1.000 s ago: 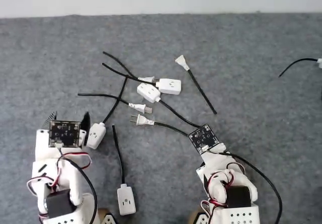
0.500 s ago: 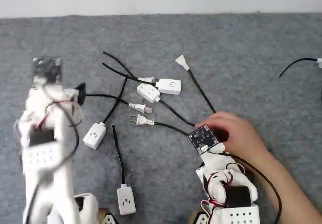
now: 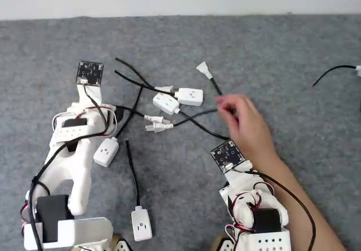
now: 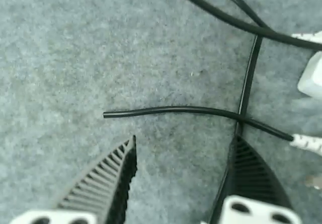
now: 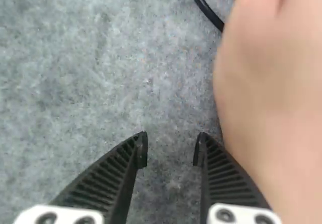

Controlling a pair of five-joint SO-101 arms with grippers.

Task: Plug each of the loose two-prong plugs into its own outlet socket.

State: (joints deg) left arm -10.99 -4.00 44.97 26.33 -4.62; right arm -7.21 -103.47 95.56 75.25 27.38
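My left gripper is open over the carpet, just short of a black cable's free end; in the high view it sits left of the cable tangle. That cable runs to a white two-prong plug, and a second plug lies right beside it. A third plug lies farther back. One plug lies beside a white outlet. Loose outlets lie at the centre, beside the left arm and near the front. My right gripper is open with nothing between its fingers.
A person's hand reaches over the right arm's wrist onto a black cable; the hand is right beside my right gripper. Another cable end lies at the far right. Bare grey carpet stretches along the back.
The left arm came down from the front left and now extends toward the cable tangle. A person's hand came in over the right arm and moved the lower plug's cable toward the back.
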